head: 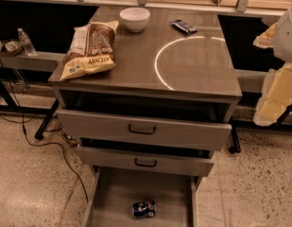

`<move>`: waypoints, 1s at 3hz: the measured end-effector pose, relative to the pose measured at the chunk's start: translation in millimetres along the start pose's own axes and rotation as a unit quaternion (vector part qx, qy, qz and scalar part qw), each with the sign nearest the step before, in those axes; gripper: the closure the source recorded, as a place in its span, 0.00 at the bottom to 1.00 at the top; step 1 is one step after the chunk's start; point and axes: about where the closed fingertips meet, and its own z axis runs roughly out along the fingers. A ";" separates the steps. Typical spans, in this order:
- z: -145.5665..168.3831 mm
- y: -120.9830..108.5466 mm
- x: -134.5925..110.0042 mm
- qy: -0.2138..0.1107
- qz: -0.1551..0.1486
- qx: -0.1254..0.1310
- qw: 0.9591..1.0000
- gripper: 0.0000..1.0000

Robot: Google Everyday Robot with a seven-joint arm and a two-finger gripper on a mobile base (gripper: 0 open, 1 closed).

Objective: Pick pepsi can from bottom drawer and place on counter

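Observation:
The pepsi can, dark blue with white marks, lies on its side on the flat floor of the open bottom drawer, near the drawer's front. The counter is the grey-brown cabinet top with a thin white circle on its right half. My gripper is at the right edge of the view, higher than the counter and to the right of it, far above the can. It is open and holds nothing.
On the counter lie a chip bag at the left, a white bowl at the back and a dark wrapped bar at the back right. The two upper drawers with black handles stick out slightly above the bottom one. A water bottle stands on a ledge at the far left.

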 end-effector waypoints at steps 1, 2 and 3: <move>3.6 0.3 1.7 -0.002 -0.002 0.000 1.000 0.00; 37.5 7.5 13.7 -0.013 -0.019 -0.012 1.000 0.00; 90.2 22.2 22.4 -0.024 -0.035 -0.032 0.999 0.00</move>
